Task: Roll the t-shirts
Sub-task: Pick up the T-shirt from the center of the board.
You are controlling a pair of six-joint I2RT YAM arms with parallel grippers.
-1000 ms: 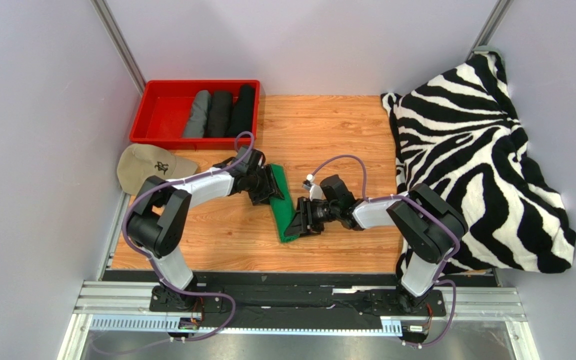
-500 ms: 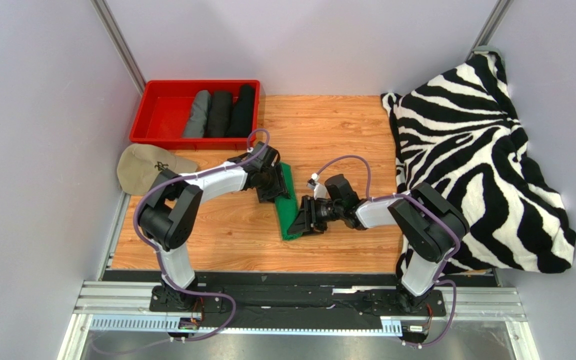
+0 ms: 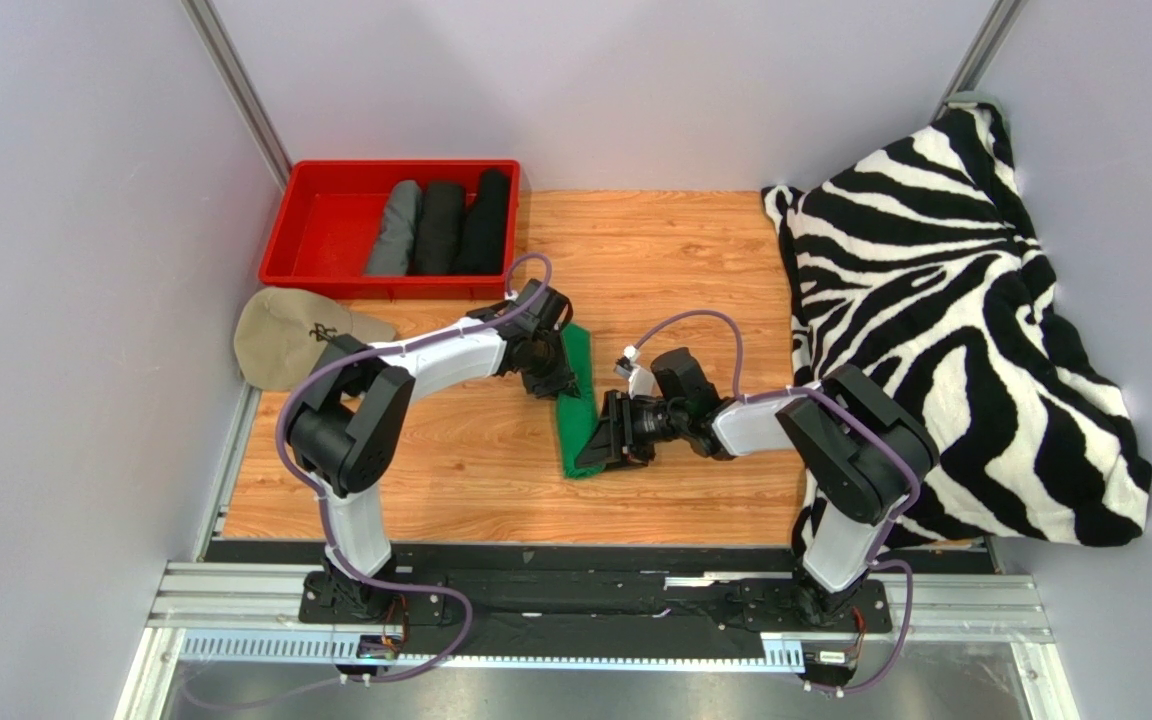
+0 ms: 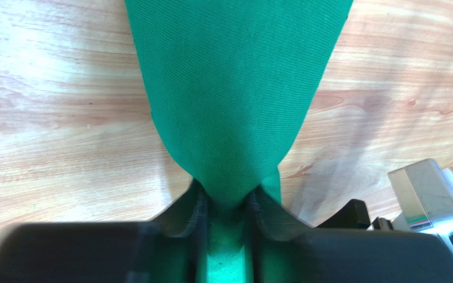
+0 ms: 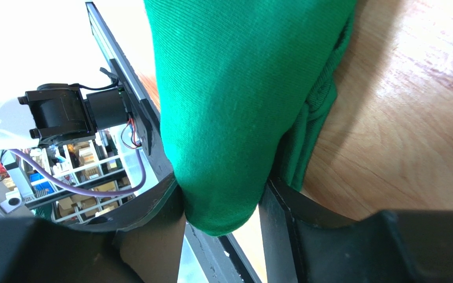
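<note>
Narrowing left pincer (image 4: 227, 203), now pinching green t-shirt (image 4: 235, 88) | right pincer (image 5: 223, 200) grip unchanged

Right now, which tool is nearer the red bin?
Left. The left tool pinches the green t-shirt near its middle, a short way in front of the red bin. The right tool grips the shirt's near end, farther from the bin.
</note>
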